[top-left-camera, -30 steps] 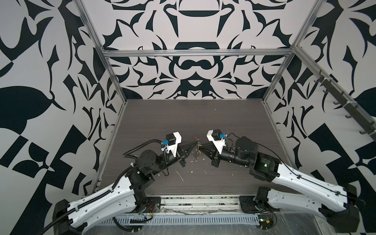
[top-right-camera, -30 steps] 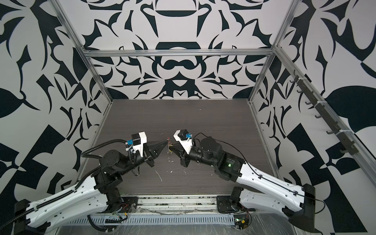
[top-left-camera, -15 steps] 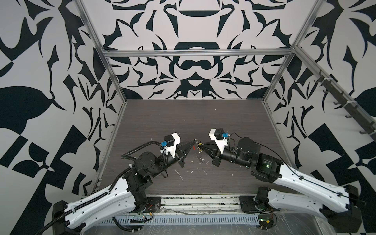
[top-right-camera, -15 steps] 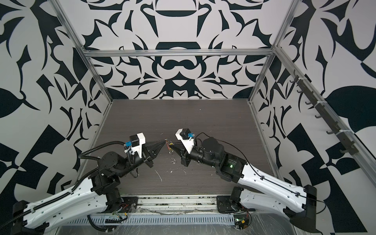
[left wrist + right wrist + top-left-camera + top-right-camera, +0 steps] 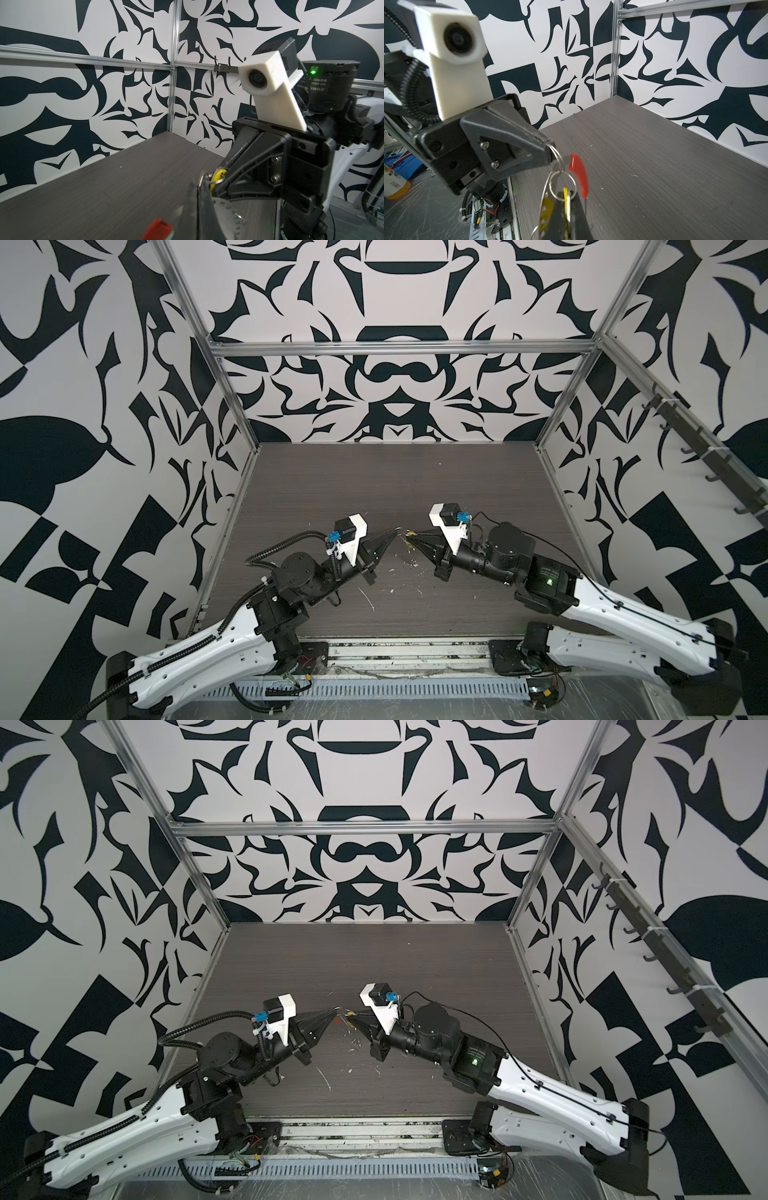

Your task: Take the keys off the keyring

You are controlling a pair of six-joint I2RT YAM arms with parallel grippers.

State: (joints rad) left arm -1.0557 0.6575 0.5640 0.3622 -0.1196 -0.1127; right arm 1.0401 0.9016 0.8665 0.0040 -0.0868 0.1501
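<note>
Both grippers meet tip to tip above the middle of the table. My left gripper (image 5: 394,535) (image 5: 335,1012) (image 5: 198,187) is shut on the thin grey keyring (image 5: 545,199), whose holed band (image 5: 226,209) hangs beside its jaws. My right gripper (image 5: 412,536) (image 5: 352,1016) (image 5: 566,200) is shut on the yellow key (image 5: 565,192) (image 5: 218,176), which has a small wire loop (image 5: 562,185) through it. The red key (image 5: 579,176) (image 5: 158,228) dangles free from the ring. A sliver of green (image 5: 171,238) shows next to the red key.
The dark wood-grain table (image 5: 374,489) has white flecks and scraps (image 5: 411,564) under the grippers. Patterned walls with aluminium posts close in three sides. A rail of hooks (image 5: 706,448) runs along the right wall. Both arm bases sit at the front edge.
The right gripper has drifted a little to the right and the left a little back. Both stay shut on the same things, tips still close together.
</note>
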